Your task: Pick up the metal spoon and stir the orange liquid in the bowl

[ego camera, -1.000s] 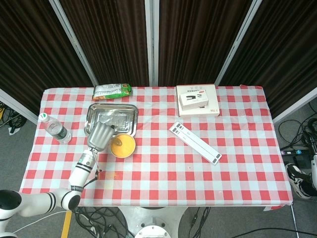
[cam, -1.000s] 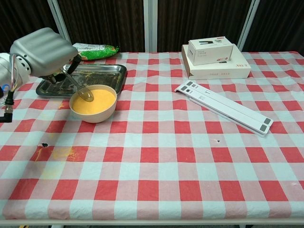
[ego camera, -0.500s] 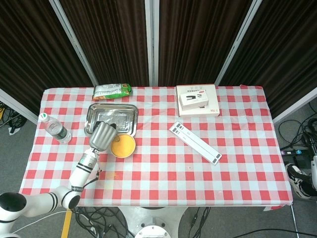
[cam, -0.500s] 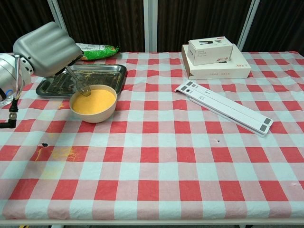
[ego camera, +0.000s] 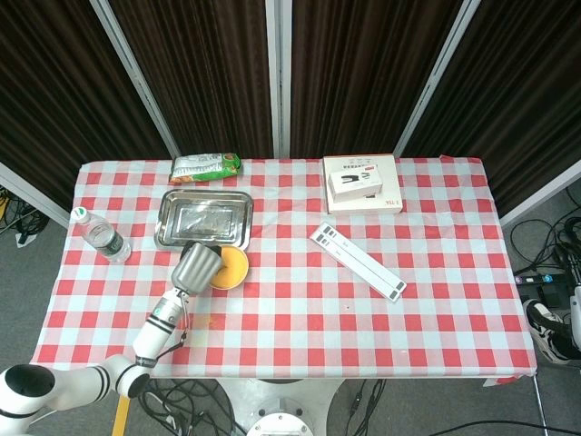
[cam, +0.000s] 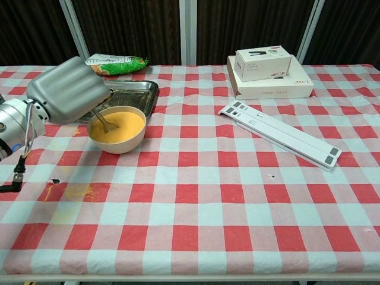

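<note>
Over the last second, shifted: the grey left hand (cam: 68,89) down and toward the lower right of the chest view, off the tray and onto the near-left side of the round cream bowl (cam: 134,140), dragging the thin metal spoon (cam: 103,122) with it. Spoon bowl earlier resting near the far-left rim; now sunk in the orange liquid (cam: 122,126) left of centre, handle slanting up and left under the hand. Reads as a stirring stroke under way, not a pick-up: grasp done, circling through the liquid the part left to carry on. Fingers hidden beneath the grey back of the hand in both views, so grip shape impossible to tell beyond this: closed around the spoon handle, holding it. In the head view, same hand (ego camera: 197,265) at centre left, covering the left part of the bowl. Right hand nowhere in either view. As for containers: bowl filled well up with orange liquid, level close enough to the rim for a fast sweep to slop over, judging by the orange stain (cam: 77,191) on the red-and-white checked surface (cam: 202,196) at lower left. Behind the bowl, a rectangular steel tray (cam: 133,95), smeared but holding nothing distinct. At far left of the head view, a clear plastic bottle (ego camera: 100,236) standing capped, contents not readable.
</note>
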Available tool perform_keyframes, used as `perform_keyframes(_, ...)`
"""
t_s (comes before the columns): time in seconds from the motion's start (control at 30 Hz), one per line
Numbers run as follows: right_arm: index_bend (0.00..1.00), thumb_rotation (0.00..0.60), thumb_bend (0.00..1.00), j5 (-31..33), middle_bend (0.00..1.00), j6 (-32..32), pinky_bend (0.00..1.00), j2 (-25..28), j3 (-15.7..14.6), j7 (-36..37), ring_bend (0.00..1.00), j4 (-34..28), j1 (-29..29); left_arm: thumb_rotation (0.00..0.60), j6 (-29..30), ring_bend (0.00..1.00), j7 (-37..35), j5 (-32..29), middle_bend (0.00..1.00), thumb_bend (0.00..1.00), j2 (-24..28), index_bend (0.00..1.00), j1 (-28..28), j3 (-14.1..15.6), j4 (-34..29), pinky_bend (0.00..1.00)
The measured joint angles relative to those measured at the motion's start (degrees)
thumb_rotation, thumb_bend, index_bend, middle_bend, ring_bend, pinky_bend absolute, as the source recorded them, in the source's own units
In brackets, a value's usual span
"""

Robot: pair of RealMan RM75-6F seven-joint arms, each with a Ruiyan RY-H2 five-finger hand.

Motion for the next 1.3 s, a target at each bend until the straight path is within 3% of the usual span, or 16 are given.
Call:
perform_keyframes(0.37,0.07,0.600,0.05,0.2,0.16,-0.3,0.09,0.0,0.2,-0.1,0.01,0.0,0.1,0.600,-4.1,0.98,-9.4,-4.5,1.00,0.44,2.3,0.67,1.2,-6.2,-4.3,1.00)
perform_keyframes(0.57,0.07,0.600,0.05,0.2,0.16,-0.5,0.09,-0.1,0.2,-0.2,0.01,0.0,0.3,0.600,-4.4,0.98,-9.9,-5.9,1.00,0.44,4.5,0.67,1.2,-8.9,-6.0,1.00)
perform_keyframes(1.0,0.07,0.600,0.05,0.2,0.16,-0.5,0.09,0.1,0.2,-0.4,0.01,-0.4,0.2,0.600,-0.6,0.98,5.0,1.9,1.00,0.44,3.0,0.67,0.7,-4.5,-1.1,1.00)
perform_keyframes(1.3,0.08,0.600,0.05,0.3,0.16,-0.7,0.10,0.0,0.0,-0.1,0.01,-0.1,0.1,0.600,-1.3,0.98,8.7,3.0,1.00,0.44,0.2,0.67,1.9,-3.2,0.9,1.00)
